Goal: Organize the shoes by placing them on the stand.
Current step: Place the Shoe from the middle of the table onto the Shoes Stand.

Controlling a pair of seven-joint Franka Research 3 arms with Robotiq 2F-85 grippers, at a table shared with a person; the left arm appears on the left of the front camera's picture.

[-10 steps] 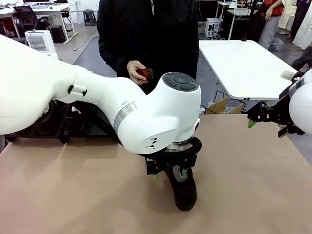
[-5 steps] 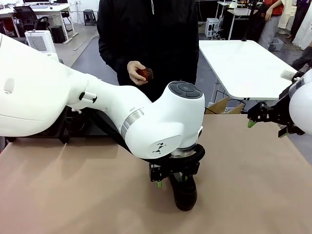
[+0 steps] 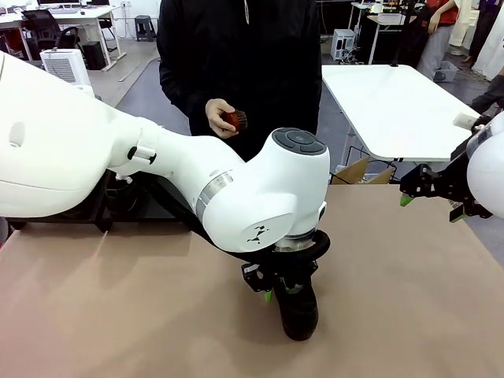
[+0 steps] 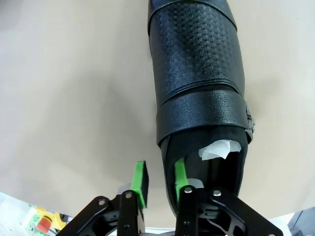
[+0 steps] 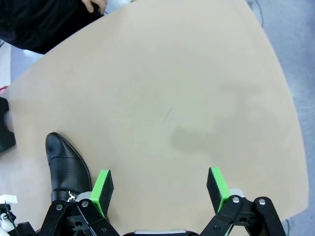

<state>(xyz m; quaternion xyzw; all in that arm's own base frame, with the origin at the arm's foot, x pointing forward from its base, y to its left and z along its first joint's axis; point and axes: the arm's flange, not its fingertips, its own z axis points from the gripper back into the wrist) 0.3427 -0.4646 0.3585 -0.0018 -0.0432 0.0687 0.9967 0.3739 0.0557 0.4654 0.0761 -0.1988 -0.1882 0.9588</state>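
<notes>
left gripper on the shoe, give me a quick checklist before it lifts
1. Left gripper straddles the heel wall of the shoe, one finger inside the opening, one outside: ok.
2. Pads firmly clamped on the wall: cannot tell, jaws look narrowed but contact is unclear.
3. White paper stuffing free of the inner finger: ok.
4. Right gripper open, away from the shoe: ok.
5. Person's hand off the table, holding a small red object: ok.
6. Stand free for the shoe: cannot tell, the left arm covers it.
</notes>
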